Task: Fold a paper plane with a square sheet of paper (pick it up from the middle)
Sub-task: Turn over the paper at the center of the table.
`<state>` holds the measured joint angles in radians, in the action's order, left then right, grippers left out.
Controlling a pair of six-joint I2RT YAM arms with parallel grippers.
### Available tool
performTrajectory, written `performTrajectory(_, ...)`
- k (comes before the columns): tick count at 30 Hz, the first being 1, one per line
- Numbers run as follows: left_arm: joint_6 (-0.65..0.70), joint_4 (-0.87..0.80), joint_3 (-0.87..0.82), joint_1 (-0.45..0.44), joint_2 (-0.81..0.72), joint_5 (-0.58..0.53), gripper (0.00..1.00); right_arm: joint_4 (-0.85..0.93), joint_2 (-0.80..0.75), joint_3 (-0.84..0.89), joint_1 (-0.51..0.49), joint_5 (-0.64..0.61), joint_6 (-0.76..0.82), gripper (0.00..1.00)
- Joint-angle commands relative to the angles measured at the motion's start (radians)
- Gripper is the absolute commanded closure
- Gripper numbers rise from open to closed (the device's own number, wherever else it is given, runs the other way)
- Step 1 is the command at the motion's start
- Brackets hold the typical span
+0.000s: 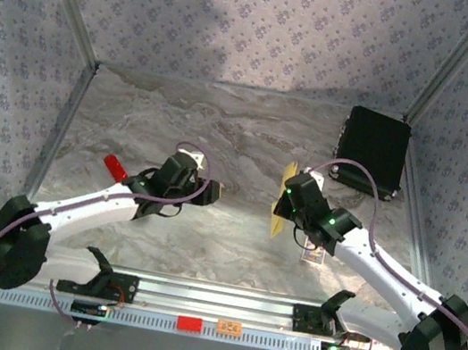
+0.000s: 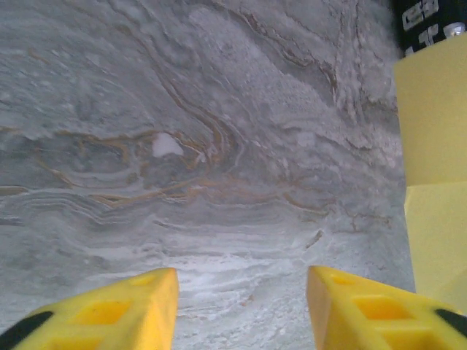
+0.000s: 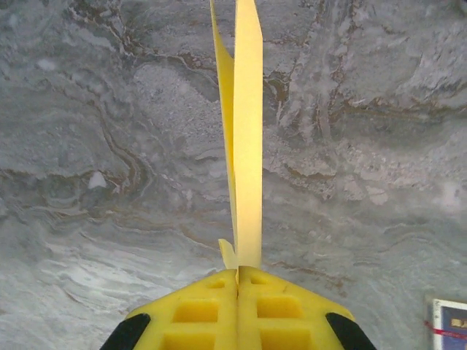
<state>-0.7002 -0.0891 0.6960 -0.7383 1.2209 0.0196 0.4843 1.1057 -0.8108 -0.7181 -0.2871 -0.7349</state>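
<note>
Right gripper (image 3: 238, 273) closed on the middle of the folded yellow paper (image 3: 248, 131). The paper stands edge-up and runs out both ways from the fingertips, its two layers parting a little toward the far end. Whether its lower edge touches the table (image 3: 87, 146) cannot be told. In the overhead view, gripper and paper lie left of the black case (image 1: 372, 151) and nearer the arm bases than it, close by but apart from it. Left gripper (image 2: 242, 281) open, yellow fingers (image 2: 139, 302) spread with bare marble between them and nothing held. It lies well to the left of the case and is aimed toward the paper, whose flat side shows at the right edge of the left wrist view. Small printed card (image 3: 446, 321) flat on the table, nearer the bases than the case, beside the right arm. Red handle (image 1: 116, 165) farthest left of the case, just beside the left forearm.
</note>
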Motion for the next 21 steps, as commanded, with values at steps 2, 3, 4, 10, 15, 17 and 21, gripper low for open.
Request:
performTrajectory(2, -0.023, -0.025, -0.048, 0.033, -0.091, -0.061, 0.38, 0.126, 0.075, -0.099, -0.056, -0.149, 0.098, 0.94)
performTrajectory(3, -0.026, -0.036, -0.054, 0.041, -0.110, -0.073, 0.34, 0.162, 0.098, -0.122, -0.071, -0.183, 0.098, 0.94)
performTrajectory(4, -0.032, -0.055, -0.059, 0.048, -0.124, -0.085, 0.31, 0.182, 0.115, -0.139, -0.083, -0.207, 0.129, 0.94)
performTrajectory(10, -0.062, -0.092, -0.099, 0.105, -0.205, -0.107, 0.17, 0.281, 0.228, -0.232, -0.153, -0.367, 0.160, 0.94)
performTrajectory(15, -0.077, -0.127, -0.111, 0.142, -0.242, -0.111, 0.09, 0.348, 0.334, -0.283, -0.209, -0.460, 0.163, 0.94)
performTrajectory(17, -0.086, -0.136, -0.116, 0.154, -0.255, -0.121, 0.05, 0.379, 0.384, -0.304, -0.227, -0.486, 0.153, 0.94)
performTrajectory(21, -0.117, -0.172, -0.128, 0.174, -0.298, -0.165, 0.03, 0.436, 0.500, -0.356, -0.257, -0.535, 0.122, 0.94)
